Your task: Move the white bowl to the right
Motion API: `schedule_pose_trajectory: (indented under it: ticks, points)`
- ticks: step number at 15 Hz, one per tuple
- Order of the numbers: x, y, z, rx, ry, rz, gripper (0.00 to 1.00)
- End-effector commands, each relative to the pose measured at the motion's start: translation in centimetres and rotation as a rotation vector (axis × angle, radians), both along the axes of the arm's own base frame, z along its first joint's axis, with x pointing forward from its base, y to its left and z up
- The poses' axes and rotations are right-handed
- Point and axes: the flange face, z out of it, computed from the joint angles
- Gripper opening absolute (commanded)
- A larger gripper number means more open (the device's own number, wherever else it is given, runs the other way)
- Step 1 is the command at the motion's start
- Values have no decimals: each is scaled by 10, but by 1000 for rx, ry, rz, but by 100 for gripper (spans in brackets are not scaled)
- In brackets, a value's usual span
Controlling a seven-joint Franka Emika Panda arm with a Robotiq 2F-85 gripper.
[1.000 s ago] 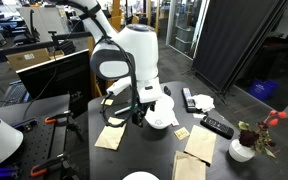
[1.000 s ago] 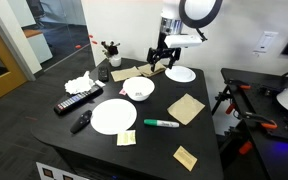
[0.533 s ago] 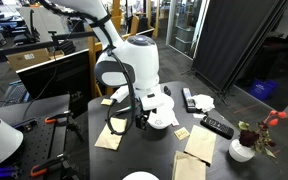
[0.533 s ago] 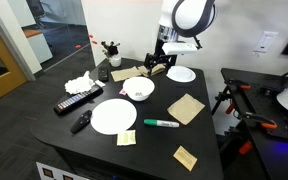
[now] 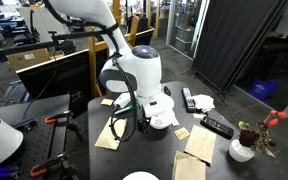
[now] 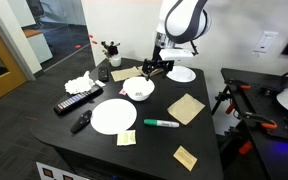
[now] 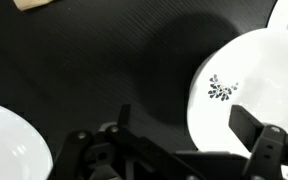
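Observation:
The white bowl (image 6: pixel 138 89), round and shallow with a small dark mark on its side (image 7: pixel 221 88), sits mid-table on the black tabletop. In an exterior view the arm partly hides it (image 5: pixel 161 121). My gripper (image 7: pixel 184 125) is open and hangs just above the bowl's edge. One finger is over the bare table and the other is over the bowl's inside, so the jaws straddle the rim. In an exterior view the gripper (image 6: pixel 152 68) is at the bowl's far side. Nothing is held.
A large plain white plate (image 6: pixel 113 116) and a smaller white dish (image 6: pixel 181 74) flank the bowl. Also on the table are paper napkins (image 6: pixel 186 108), a green marker (image 6: pixel 162 123), remotes (image 6: pixel 77 101), crumpled tissue (image 6: pixel 80 83) and a vase with red flowers (image 5: pixel 242 150).
The arm has swung and come down toward the bowl, bringing the open gripper over the bowl's rim. The bowl has not moved.

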Motion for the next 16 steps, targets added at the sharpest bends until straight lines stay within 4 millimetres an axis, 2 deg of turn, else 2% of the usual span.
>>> schedule_pose_trajectory:
  ticks: [1,2,3,4,16]
  points:
    - [4,-8,-15,-26,-13,-20,100]
    - [5,-9,-20,-26,-7,-20,100]
    - [-1,-6,-13,-11,11,-11,100]
    - [-1,-8,-17,-12,15,-12,100]
    - [9,-4,-25,7,3,-5,100]
